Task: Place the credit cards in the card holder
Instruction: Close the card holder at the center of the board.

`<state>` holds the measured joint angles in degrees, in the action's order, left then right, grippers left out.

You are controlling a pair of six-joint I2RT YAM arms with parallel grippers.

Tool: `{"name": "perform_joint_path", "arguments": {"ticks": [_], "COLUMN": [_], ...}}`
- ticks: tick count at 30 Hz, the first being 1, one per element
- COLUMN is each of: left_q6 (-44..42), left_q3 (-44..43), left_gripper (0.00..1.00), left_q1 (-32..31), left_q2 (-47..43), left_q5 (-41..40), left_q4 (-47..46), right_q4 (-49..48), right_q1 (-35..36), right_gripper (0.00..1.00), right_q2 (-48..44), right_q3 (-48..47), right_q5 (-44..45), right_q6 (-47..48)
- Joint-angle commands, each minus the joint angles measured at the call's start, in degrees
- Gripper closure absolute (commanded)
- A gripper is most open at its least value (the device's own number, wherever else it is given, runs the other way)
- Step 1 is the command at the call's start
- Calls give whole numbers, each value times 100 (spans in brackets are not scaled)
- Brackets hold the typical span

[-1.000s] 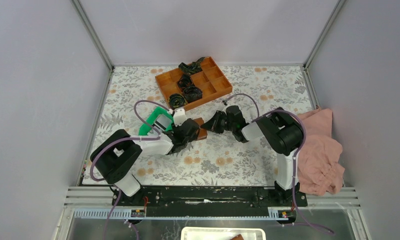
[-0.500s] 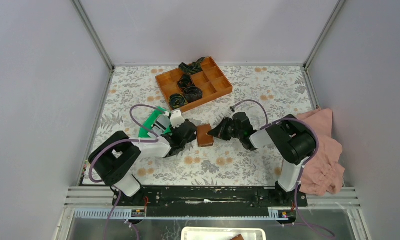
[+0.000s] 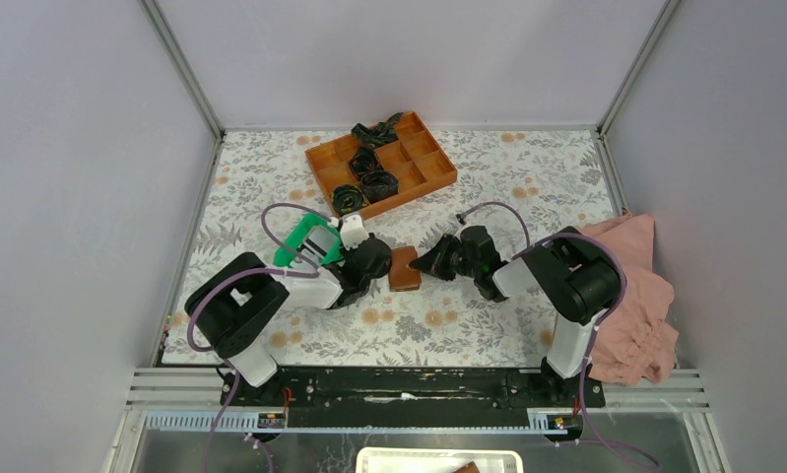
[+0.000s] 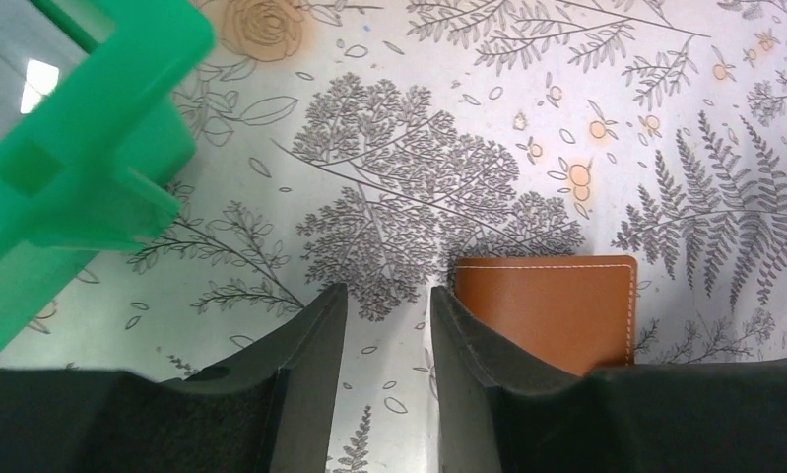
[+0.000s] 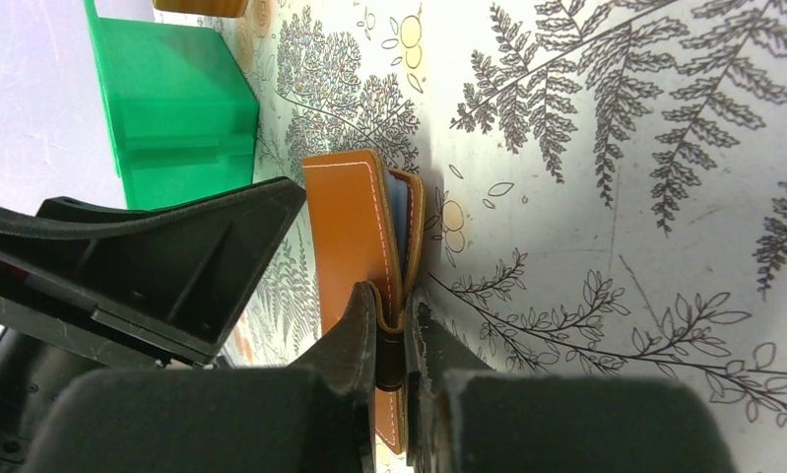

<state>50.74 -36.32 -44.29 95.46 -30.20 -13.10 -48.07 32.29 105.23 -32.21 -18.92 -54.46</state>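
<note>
The brown card holder (image 3: 403, 268) lies folded on the floral table between my two grippers. My right gripper (image 5: 394, 320) is shut on its snap tab at the right edge (image 3: 430, 262). In the right wrist view the card holder (image 5: 350, 227) shows a pale blue card edge (image 5: 401, 219) between its flaps. My left gripper (image 4: 384, 305) is open and empty, just left of the card holder (image 4: 557, 305), with its right finger next to the holder's edge. A greyish glossy surface (image 4: 10, 59), perhaps a card, shows inside the green tray (image 4: 84, 158).
The green tray (image 3: 308, 241) stands just behind my left gripper (image 3: 374, 264). An orange compartment tray (image 3: 421, 158) with black coiled items (image 3: 367, 180) sits at the back. A pink cloth (image 3: 630, 296) lies at the right edge.
The card holder is still held in my right gripper. My left gripper has closed a little and stayed about where it was. My right gripper has moved right and nearer with it.
</note>
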Motion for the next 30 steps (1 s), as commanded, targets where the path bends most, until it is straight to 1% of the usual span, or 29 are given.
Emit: {"name": "perform_joint_path", "arguments": {"ticks": [1,8,12,19,30], "left_q6": [-64,65,102,88,69], "left_q3": [335,316,358,407,448], "left_gripper": [56,58,58,59,60], "left_q1": [-325,-664,-719,-753,-825], "left_q2": [663,781,779,815,917], "left_q5": [788,679,608,682,757], "left_q4": [1210,1410,1519,1439,1345], "right_q4": [-134,-334,-386,-724,-1037], "right_q1": [14,18,17,15,20], "right_gripper": [91,84,81,76,68], "right_q2": [232,295,299,512,550], "right_q3": [135,74,67,2,102], "right_q5": [-93,-232,-256,-408,-352], "right_q6": [-340,-632,-735,-1021,-1267]}}
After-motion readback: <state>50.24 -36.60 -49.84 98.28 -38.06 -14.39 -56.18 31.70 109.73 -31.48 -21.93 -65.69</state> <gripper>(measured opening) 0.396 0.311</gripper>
